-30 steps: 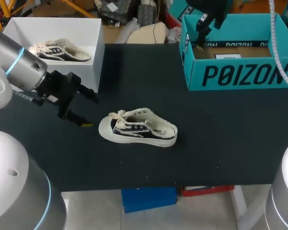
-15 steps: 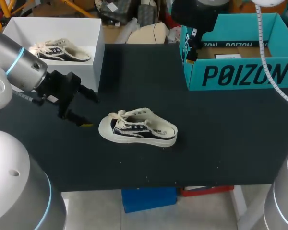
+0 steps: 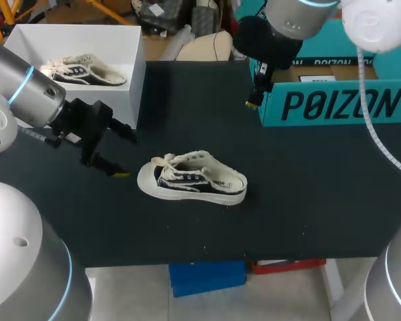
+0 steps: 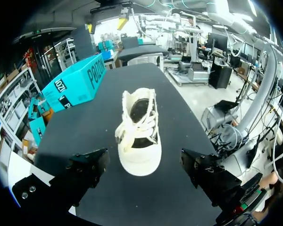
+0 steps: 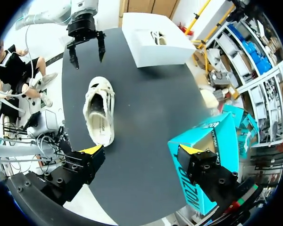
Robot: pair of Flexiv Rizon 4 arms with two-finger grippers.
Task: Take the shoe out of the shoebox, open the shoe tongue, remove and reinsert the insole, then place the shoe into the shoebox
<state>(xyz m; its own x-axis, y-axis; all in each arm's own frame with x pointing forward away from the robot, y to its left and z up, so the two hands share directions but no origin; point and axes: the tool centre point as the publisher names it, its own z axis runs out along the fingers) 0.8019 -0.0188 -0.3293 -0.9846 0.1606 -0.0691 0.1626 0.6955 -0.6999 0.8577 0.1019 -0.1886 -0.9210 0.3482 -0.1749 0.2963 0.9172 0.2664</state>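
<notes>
The shoe (image 3: pixel 191 179) is seen standing on its sole near the middle of the dark worktop (image 3: pixel 307 187), outside both boxes, with its toe turned to the left. The left tool (image 3: pixel 125 155) is held just left of the toe and apart from it, its fingers spread wide and gripping nothing. The right tool (image 3: pixel 255 90) is held at the far side, by the near left corner of the teal shoebox (image 3: pixel 334 100), its fingers likewise set wide apart and gripping nothing. A white box (image 3: pixel 130 73) is set at the far left, and a second shoe (image 3: pixel 83 70) is laid inside it.
</notes>
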